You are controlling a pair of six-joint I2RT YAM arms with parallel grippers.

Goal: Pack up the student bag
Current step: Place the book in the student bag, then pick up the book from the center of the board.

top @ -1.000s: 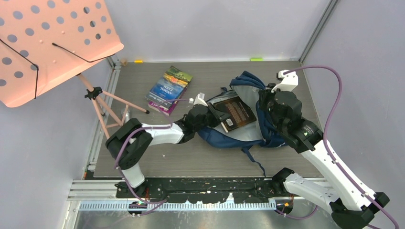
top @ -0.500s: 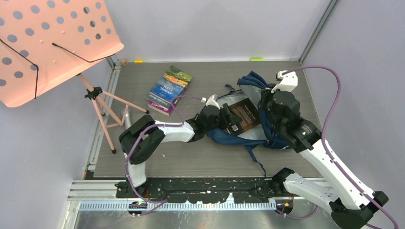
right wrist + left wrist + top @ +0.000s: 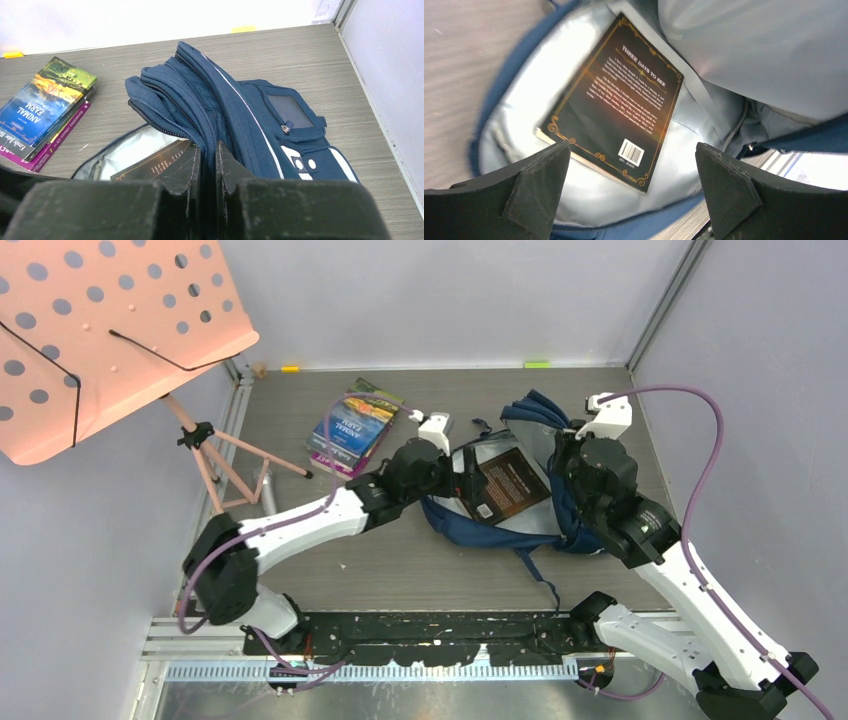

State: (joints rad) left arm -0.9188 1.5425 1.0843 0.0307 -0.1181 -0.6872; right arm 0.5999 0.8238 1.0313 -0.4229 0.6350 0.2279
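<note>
On the left of the tabletop [image 3: 400,570], the stack of books [image 3: 352,427] lies where it did. A second ago the left gripper [image 3: 631,152] was clamped on the dark book [image 3: 614,100]. Now it gapes wide and empty just above the book, which lies flat inside the student bag [image 3: 480,530]. The bag sits centre-right, navy with white stripe trim, its pale grey lining exposed. The right gripper [image 3: 205,155], as before, is pinched nearly closed on the bag's raised upper flap.
</note>
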